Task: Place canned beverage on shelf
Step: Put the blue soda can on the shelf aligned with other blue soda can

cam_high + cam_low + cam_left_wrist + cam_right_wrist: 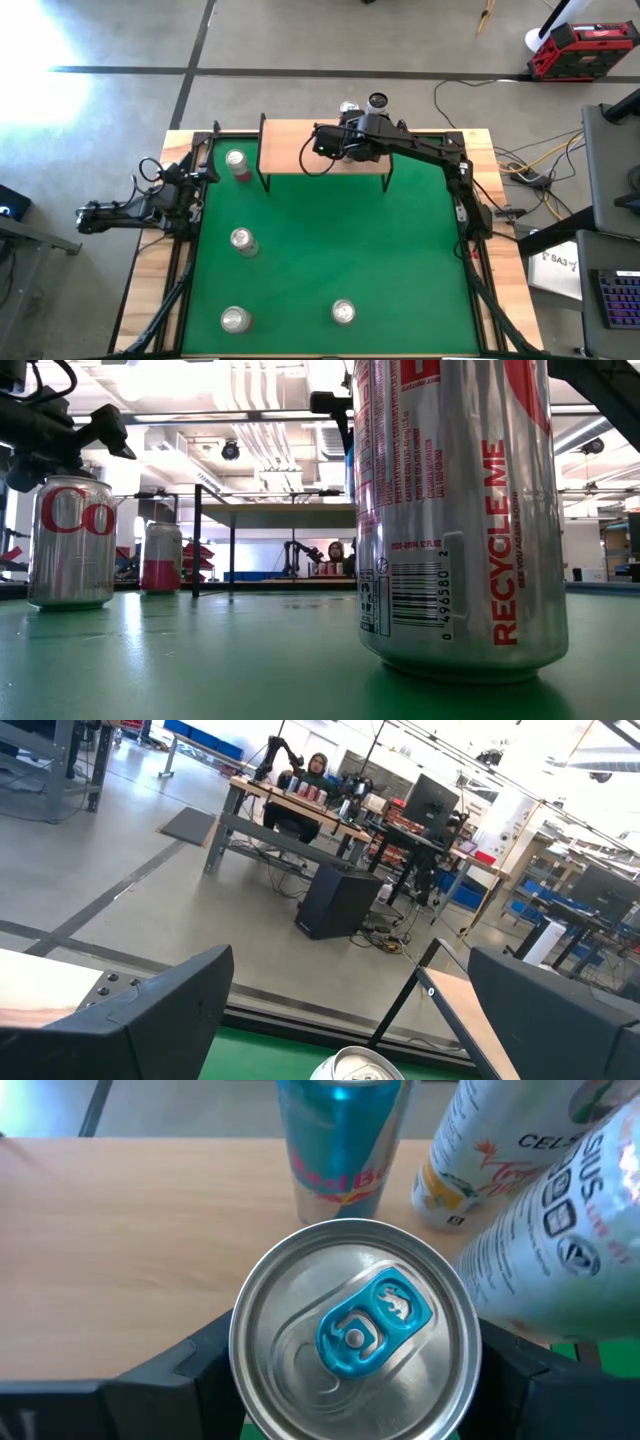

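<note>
The shelf [325, 148], a wooden top on black legs, stands at the table's far edge. My right gripper [332, 143] reaches over it from the right, shut on a silver can with a blue tab [355, 1330]. On the shelf behind that can stand a blue can [340, 1145] and two white cans [480, 1160]. My left gripper [185, 185] waits open at the table's left edge, nothing between its fingers [160, 1010]. My right gripper pinches the blue-tab can between its two fingers [180, 1375], one on each side, just below the rim [240, 1365]. The fingers slant down from above. The can stands upright with its top up. The can itself hides its base, so whether it rests on the shelf does not show.
On the green mat stand a red-banded can [237, 163] beside the shelf's left legs, a silver can [243, 241] at mid left, and two more near the front edge [236, 319] [343, 312]. The shelf's left half [120, 1250] is bare wood.
</note>
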